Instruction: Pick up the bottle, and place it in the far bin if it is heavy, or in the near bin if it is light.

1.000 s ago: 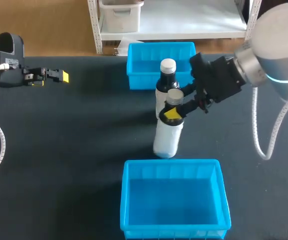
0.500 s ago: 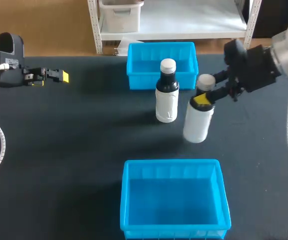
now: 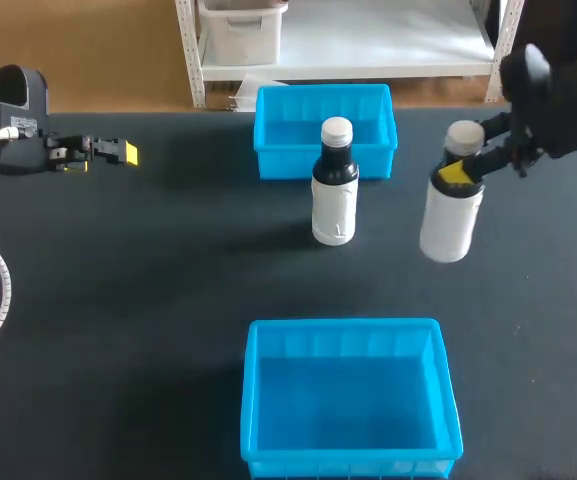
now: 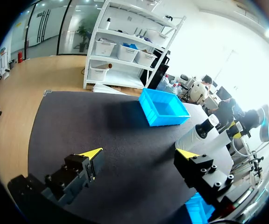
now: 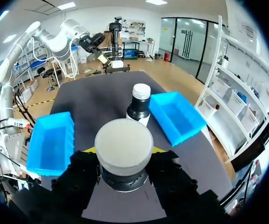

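A white bottle with a grey cap hangs clear of the table at the right, and my right gripper is shut on its neck just under the cap. In the right wrist view that cap fills the space between the fingers. A second bottle, white with a black neck and white cap, stands upright in front of the far bin. The near bin sits at the front middle. My left gripper is at the far left edge, open with nothing in it.
In the right wrist view the standing bottle is ahead of the gripper, with the far bin on one side and the near bin on the other. Bare black table lies between the bins and at the left.
My right gripper has carried the grey-capped bottle from beside the standing bottle to the right and farther back. The standing bottle and the left arm have stayed put.
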{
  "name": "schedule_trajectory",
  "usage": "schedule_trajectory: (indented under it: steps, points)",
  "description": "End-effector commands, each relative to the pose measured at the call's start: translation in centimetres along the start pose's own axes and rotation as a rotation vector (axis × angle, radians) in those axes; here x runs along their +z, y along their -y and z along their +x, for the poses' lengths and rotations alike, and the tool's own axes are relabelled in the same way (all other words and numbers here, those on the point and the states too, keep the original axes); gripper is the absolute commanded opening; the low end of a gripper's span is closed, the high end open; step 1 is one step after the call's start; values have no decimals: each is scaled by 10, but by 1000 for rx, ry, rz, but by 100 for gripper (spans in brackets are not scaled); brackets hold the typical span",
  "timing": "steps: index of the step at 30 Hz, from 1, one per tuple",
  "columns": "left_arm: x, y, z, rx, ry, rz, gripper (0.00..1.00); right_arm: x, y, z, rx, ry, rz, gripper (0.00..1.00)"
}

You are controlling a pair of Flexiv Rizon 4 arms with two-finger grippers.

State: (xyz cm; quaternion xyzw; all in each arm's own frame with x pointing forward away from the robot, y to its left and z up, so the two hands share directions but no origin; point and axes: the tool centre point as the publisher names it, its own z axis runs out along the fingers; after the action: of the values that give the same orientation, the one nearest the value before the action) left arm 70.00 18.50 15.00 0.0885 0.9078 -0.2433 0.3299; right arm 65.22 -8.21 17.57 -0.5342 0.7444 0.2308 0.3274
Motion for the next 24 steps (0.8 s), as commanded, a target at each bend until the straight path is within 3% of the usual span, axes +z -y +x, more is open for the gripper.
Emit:
schedule_trajectory:
  steps: [1,11,24]
  points:
    - [0,0,0,0,0,0,100,-23,-10,-2,-6,-1,11,0]
    - [0,0,0,0,0,0,100,-42,-42,-32,-61,29,-30,0]
    - [0,0,0,0,0,0,100,-35,-120,-85,-171,64,-182,0]
